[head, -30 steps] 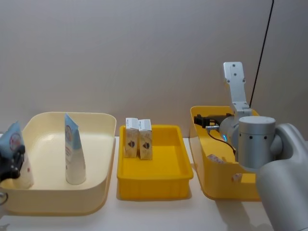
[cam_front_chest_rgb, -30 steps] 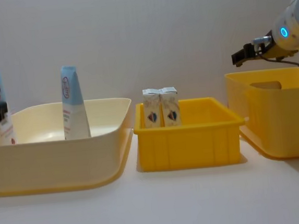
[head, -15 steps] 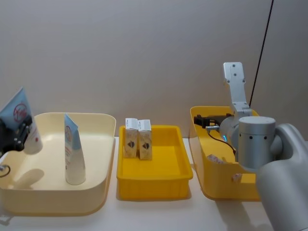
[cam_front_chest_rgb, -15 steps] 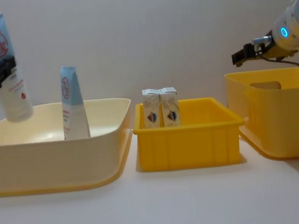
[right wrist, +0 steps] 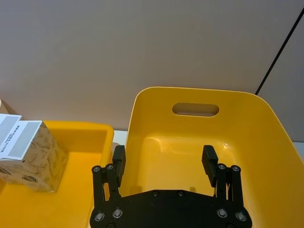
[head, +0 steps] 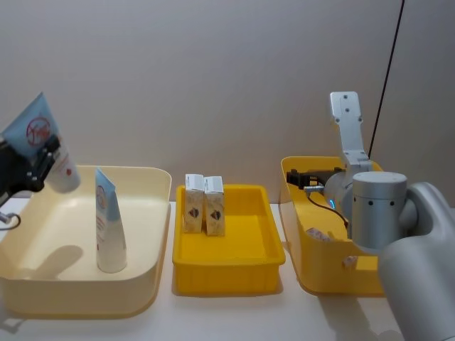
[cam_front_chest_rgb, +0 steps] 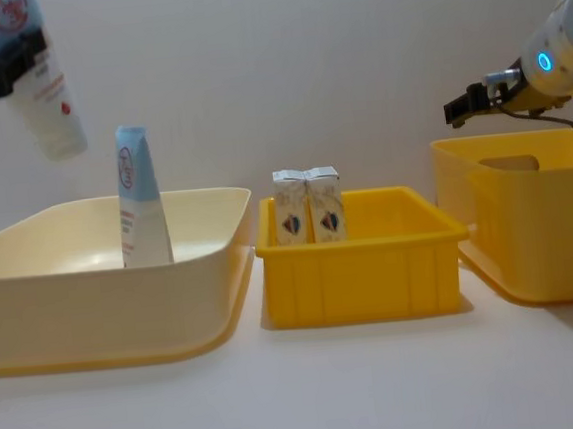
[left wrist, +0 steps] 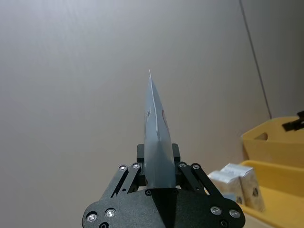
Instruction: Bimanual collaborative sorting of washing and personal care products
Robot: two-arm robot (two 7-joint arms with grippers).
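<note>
My left gripper is shut on a light-blue-and-white tube with a red round logo, holding it tilted in the air above the left side of the cream bin. In the chest view the held tube hangs well above the bin's rim, and in the left wrist view it stands edge-on between the fingers. A second tube stands upright inside the cream bin. Two small white cartons stand side by side in the shallow yellow tray. My right gripper hovers open over the deep yellow bin.
The three containers sit in a row on the white table: cream bin left, yellow tray middle, deep yellow bin right. A plain wall stands close behind them. A black cable runs down the wall at the right.
My left gripper has lifted the tube from low at the cream bin's left side up and a little to the right. The right arm has not moved.
</note>
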